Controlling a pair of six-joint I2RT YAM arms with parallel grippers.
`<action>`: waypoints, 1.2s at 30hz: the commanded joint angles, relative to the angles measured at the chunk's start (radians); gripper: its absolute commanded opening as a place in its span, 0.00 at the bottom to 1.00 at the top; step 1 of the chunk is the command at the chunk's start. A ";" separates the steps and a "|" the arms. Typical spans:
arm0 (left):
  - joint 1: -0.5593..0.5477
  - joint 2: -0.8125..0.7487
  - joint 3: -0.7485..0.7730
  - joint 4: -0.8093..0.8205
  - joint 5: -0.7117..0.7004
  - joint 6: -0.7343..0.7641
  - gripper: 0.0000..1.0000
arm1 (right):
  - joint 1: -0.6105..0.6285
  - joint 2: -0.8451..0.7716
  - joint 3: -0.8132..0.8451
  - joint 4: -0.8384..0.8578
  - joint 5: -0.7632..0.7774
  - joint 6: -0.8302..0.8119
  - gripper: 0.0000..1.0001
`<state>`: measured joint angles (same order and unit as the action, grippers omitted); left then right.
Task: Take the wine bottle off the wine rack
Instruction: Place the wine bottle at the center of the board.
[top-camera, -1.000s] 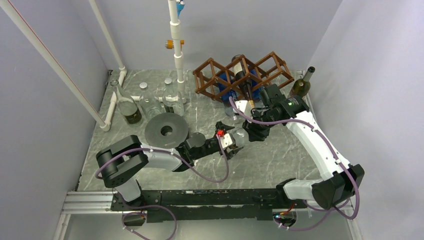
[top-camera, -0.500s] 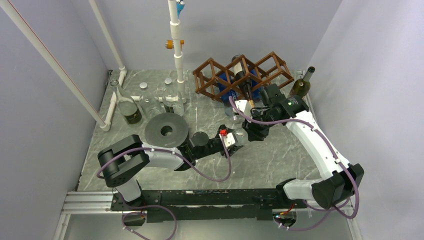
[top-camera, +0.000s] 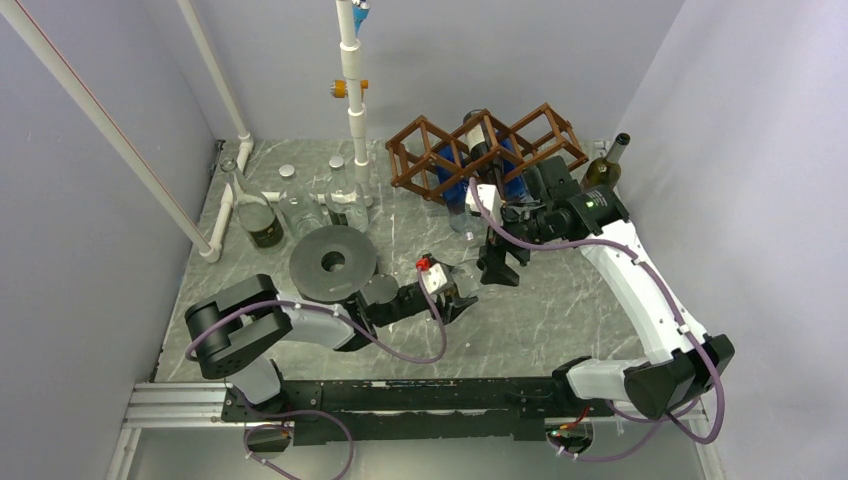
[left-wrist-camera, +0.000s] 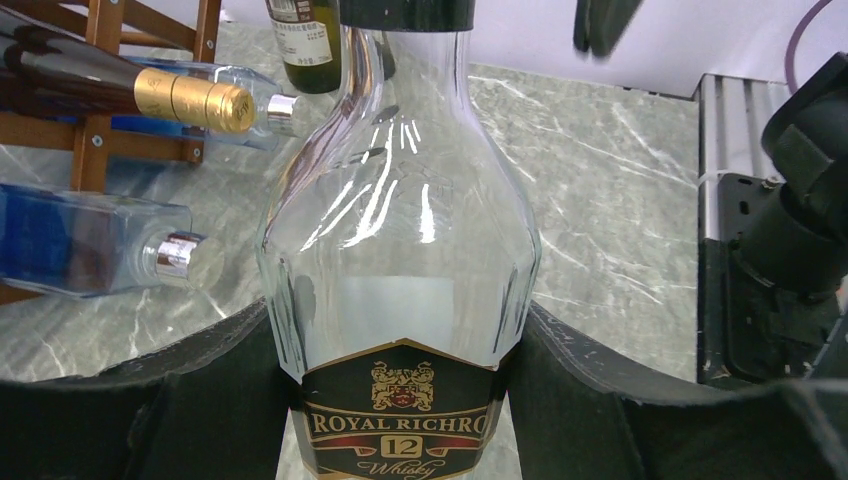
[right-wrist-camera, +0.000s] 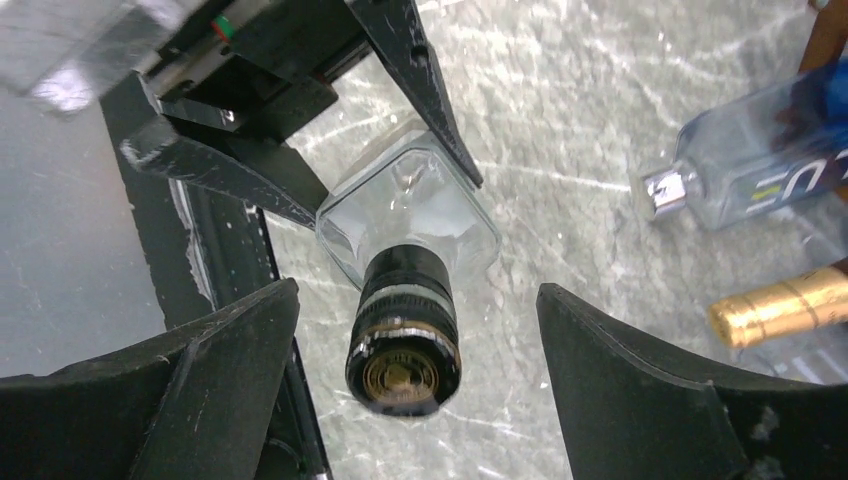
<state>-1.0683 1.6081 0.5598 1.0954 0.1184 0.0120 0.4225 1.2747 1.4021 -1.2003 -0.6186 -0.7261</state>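
**Left fingers (left-wrist-camera: 190, 400) pinch a clear glass bottle with a black-and-gold label (left-wrist-camera: 400, 250)**

The left fingers press on the bottle's lower body, one on each side. Its black screw cap (right-wrist-camera: 403, 320) sits between the right fingers (right-wrist-camera: 200, 380), which are spread wide and do not touch it. The bottle is out over the grey marbled table (left-wrist-camera: 610, 190), apart from the brown wooden lattice rack (left-wrist-camera: 95, 165). A dark bottle with a gold foil top (left-wrist-camera: 190, 98) lies in the rack.

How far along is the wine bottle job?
Done: a clear whisky bottle is off the rack. In hand: the left end effector grips it upright; the right end effector is open above its cap. Left: the gold-capped wine bottle lies in the rack.
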 joint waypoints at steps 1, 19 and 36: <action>-0.005 -0.057 -0.042 0.132 0.020 -0.095 0.00 | 0.001 0.004 0.103 0.010 -0.121 -0.029 0.92; -0.006 -0.091 -0.160 0.291 -0.081 -0.170 0.00 | -0.048 -0.020 0.037 0.219 -0.506 -0.012 0.95; -0.006 -0.036 -0.220 0.378 -0.161 -0.170 0.25 | -0.258 -0.107 -0.274 0.443 -0.717 -0.008 1.00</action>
<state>-1.0706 1.5833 0.3523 1.3876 -0.0246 -0.1543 0.1814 1.1931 1.1805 -0.8398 -1.2667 -0.6884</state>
